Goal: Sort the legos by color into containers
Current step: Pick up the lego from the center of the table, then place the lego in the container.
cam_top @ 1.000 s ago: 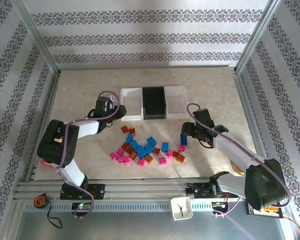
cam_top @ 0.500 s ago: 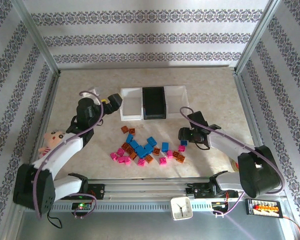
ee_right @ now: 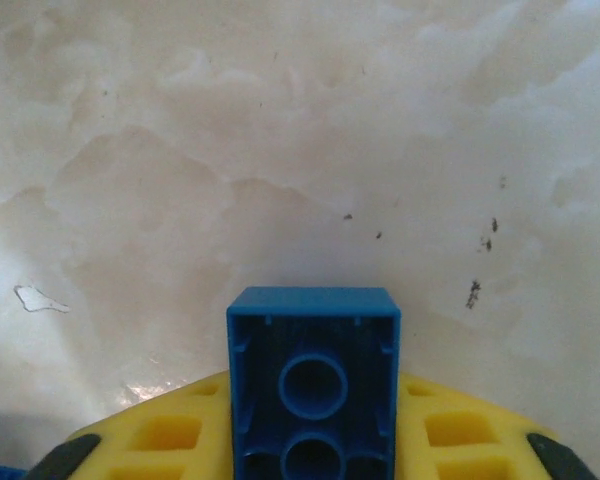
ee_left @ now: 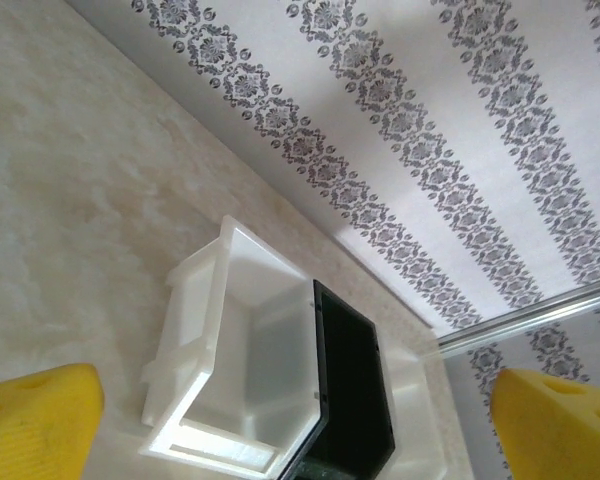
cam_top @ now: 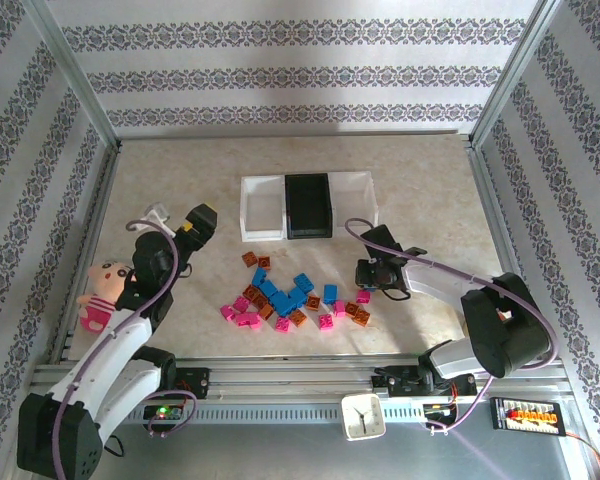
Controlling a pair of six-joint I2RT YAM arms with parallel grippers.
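1. Right gripper (cam_top: 371,272): clenched on one blue brick (ee_right: 313,395) at the right end of the legos (cam_top: 290,295), near-centre of the table (cam_top: 430,170). In the wrist cam the brick sits between the yellow pads (ee_right: 160,440) with its hollow underside and two round tubes facing the lens. The grip is therefore across the flat side walls, which I judge gives good purchase on hard, smooth plastic. I can't tell if the brick is off the surface yet.

2. Left gripper (cam_top: 198,222): released, nothing held. Its yellow fingers (ee_left: 35,415) stand wide apart and are aimed at the containers (cam_top: 243,205), prob. so this arm stays out of the pile.

3. Remaining legos: blue, pink and orange-brown studded blocks in a loose cluster, several touching. They lie near of the containers and between the two arms, so either arm can reach them.

4. Containers: three thin-walled rectangular bins joined in a row, w/ glossy walls. The black middle bin (cam_top: 308,205) is flanked by two white ones. The left white bin (ee_left: 195,330) shows no brick on the floor I can see.

5. Table: matte, marbled beige, w/ small dark specks.
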